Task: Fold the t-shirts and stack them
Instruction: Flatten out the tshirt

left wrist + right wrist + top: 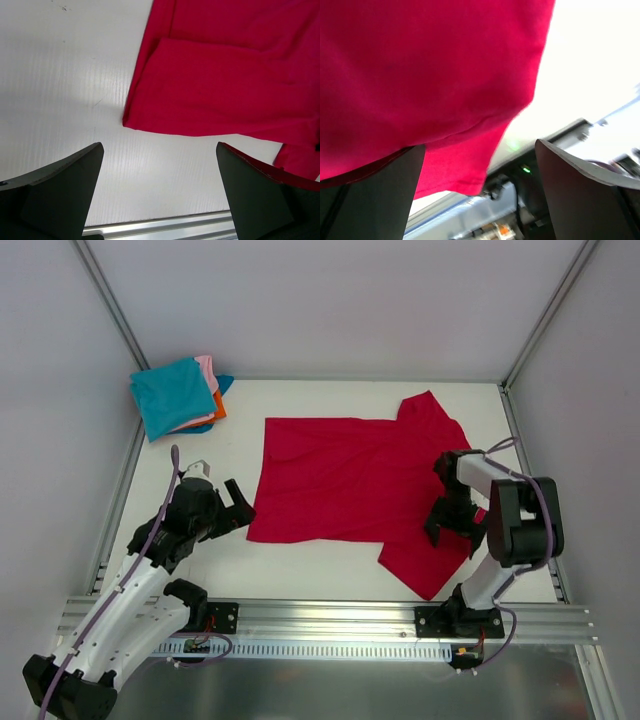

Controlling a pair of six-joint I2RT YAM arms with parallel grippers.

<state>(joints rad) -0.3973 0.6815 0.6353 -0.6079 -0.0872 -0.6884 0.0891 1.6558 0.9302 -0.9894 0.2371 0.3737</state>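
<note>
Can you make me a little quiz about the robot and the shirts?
1. What colour is the big shirt spread flat on the table?
2. True or false: the left gripper is squeezing the shirt.
3. Where is the folded pile? A) far left corner B) near right corner C) under the red shirt

Key
1. Red.
2. False. Its fingers are open over bare table, just beside the shirt's corner.
3. A. A teal shirt lies on top.

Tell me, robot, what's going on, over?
Left hand open, beside red shirt. Right hand open, over its sleeve. Folded stack waits far left. Nothing blocking.
</note>
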